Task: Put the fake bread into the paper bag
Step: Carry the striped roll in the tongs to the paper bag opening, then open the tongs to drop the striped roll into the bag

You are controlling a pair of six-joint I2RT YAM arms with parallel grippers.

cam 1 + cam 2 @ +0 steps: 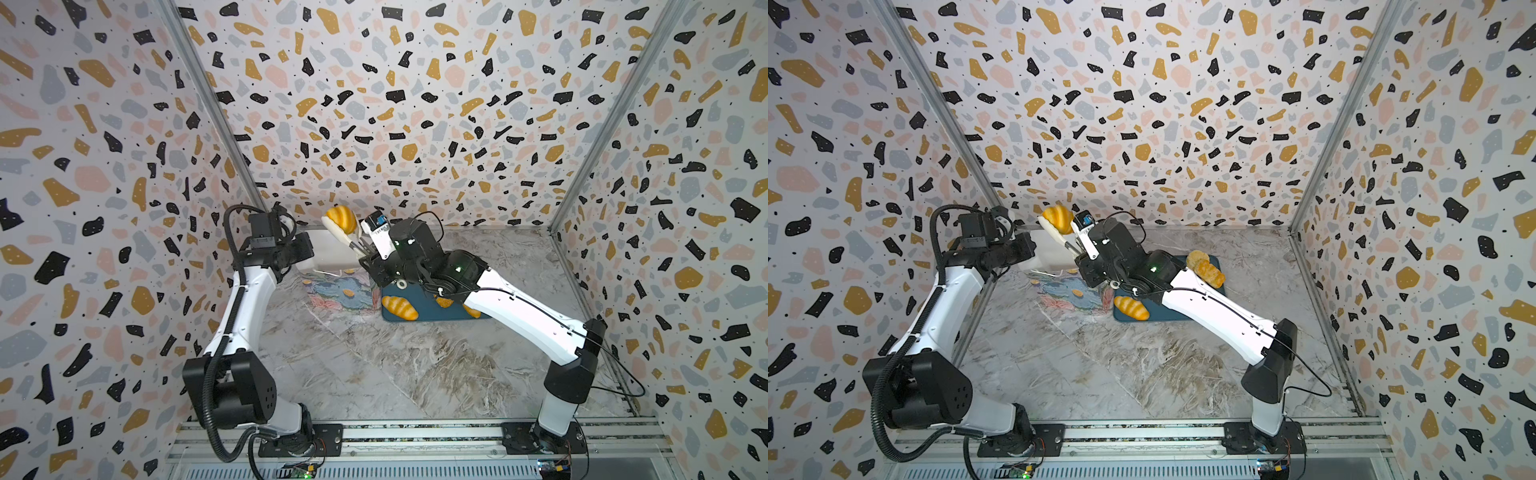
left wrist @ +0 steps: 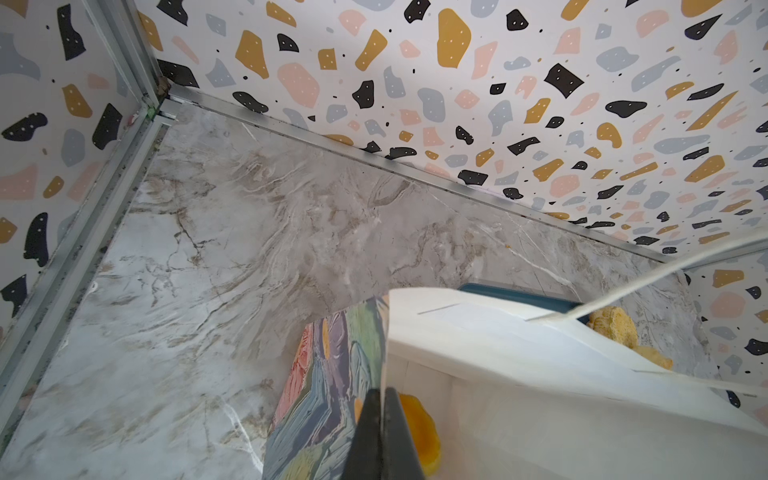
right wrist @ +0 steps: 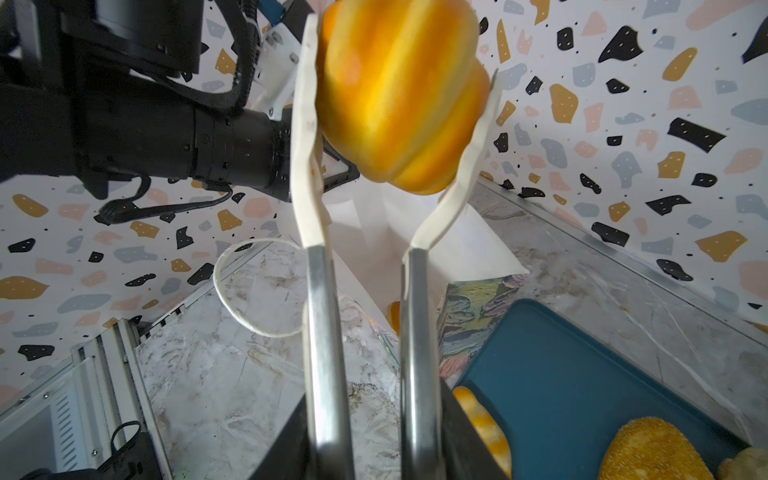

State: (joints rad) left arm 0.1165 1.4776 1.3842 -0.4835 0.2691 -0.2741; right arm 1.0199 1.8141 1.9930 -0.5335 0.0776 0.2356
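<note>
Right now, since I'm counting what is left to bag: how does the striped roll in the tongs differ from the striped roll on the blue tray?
The held roll hangs in the air near the paper bag; the tray roll lies flat on the blue tray. The tongs pinch the held roll; no tool grips the tray roll. Both are golden-orange with paler stripes.

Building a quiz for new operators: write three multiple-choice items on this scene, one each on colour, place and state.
1. The tray is: A red; B dark blue; C white.
2. The tongs' striped roll is: A raised near the paper bag; B lying on the tray; C inside the bag.
3. The left gripper is: A open; B holding the tongs; C shut on the paper bag's edge.
Key: B, its bare surface is blue; A, it hangs clamped in the air; C, it pinches the bag's wall.
</note>
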